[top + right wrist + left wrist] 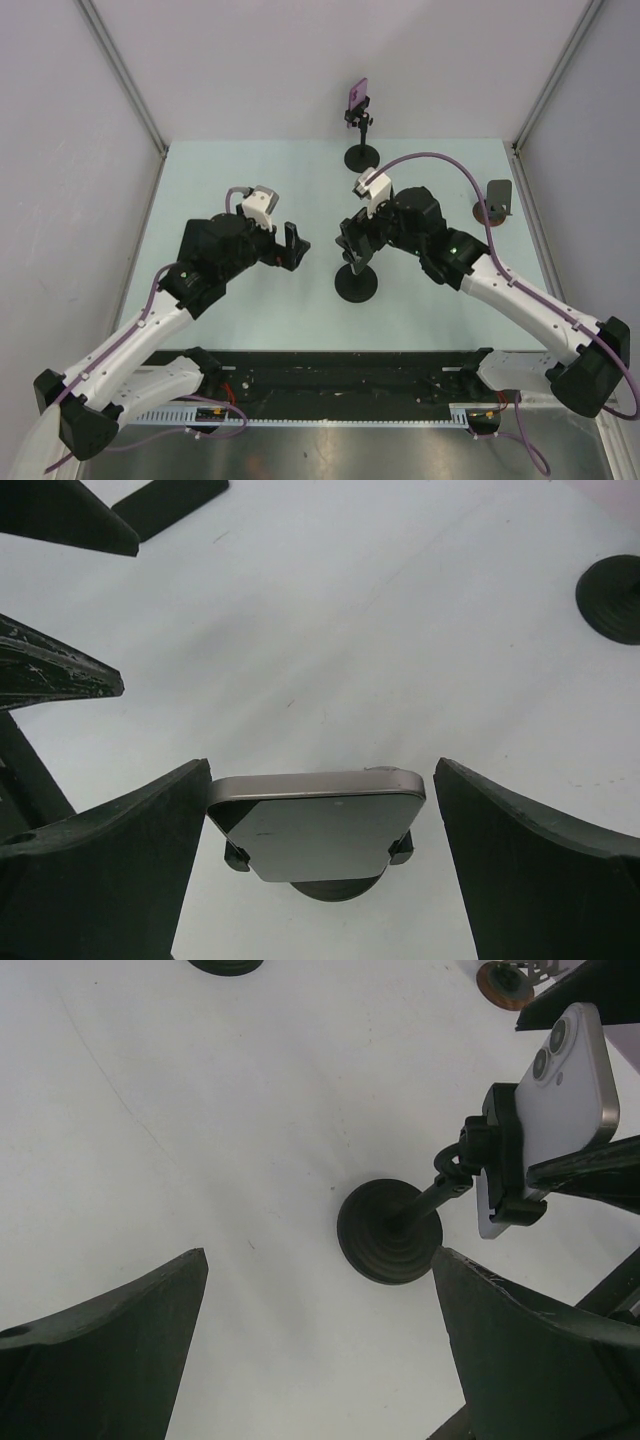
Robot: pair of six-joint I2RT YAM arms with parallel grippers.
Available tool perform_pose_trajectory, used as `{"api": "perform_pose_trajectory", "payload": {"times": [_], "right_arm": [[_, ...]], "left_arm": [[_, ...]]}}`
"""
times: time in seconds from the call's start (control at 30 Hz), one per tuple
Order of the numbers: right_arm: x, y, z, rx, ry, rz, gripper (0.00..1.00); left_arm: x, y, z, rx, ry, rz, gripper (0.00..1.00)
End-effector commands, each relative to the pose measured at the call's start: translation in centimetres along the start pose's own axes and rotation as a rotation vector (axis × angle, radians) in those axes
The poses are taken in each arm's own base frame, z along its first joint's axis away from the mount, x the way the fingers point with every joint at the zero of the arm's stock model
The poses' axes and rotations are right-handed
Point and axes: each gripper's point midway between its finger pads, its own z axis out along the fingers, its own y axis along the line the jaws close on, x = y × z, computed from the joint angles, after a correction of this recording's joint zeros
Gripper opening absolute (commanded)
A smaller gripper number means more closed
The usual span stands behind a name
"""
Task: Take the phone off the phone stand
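A silver phone (pixel 318 825) sits clamped in a black phone stand (pixel 357 285) at the middle of the table. My right gripper (pixel 320 870) is open and straddles the phone's top end. Its left finger (pixel 120 860) is at the phone's edge, and its right finger (pixel 530 870) stands a small gap off. In the left wrist view the phone's back (pixel 565 1090) with two lenses shows in the clamp (pixel 505 1155) above the round base (pixel 390 1232). My left gripper (pixel 320 1345) is open and empty, left of the stand (pixel 292 247).
A second stand (pixel 361 155) holding a pink phone (pixel 357 96) stands at the back edge. A third small stand (pixel 494 204) is at the right. Walls enclose the table on three sides.
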Motion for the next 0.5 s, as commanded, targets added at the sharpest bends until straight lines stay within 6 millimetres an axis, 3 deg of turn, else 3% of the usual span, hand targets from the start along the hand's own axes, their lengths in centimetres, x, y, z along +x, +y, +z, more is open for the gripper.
{"api": "perform_pose_trajectory", "payload": {"times": [0.0,0.13,0.47], "right_arm": [[-0.8,0.6,0.0,-0.034,-0.004,-0.004,1.00],[0.9,-0.4,0.3,0.031,0.031,0.000,0.98],[3.1,-0.5,0.7,0.045,0.049,0.004,0.86]], "left_arm": [[-0.9,-0.7,-0.4,0.038,-0.050,-0.011,1.00],[-0.8,-1.1,-0.8,0.060,-0.059,-0.007,1.00],[-1.2,-2.4,-1.1,0.139,-0.100,-0.013,1.00]]}}
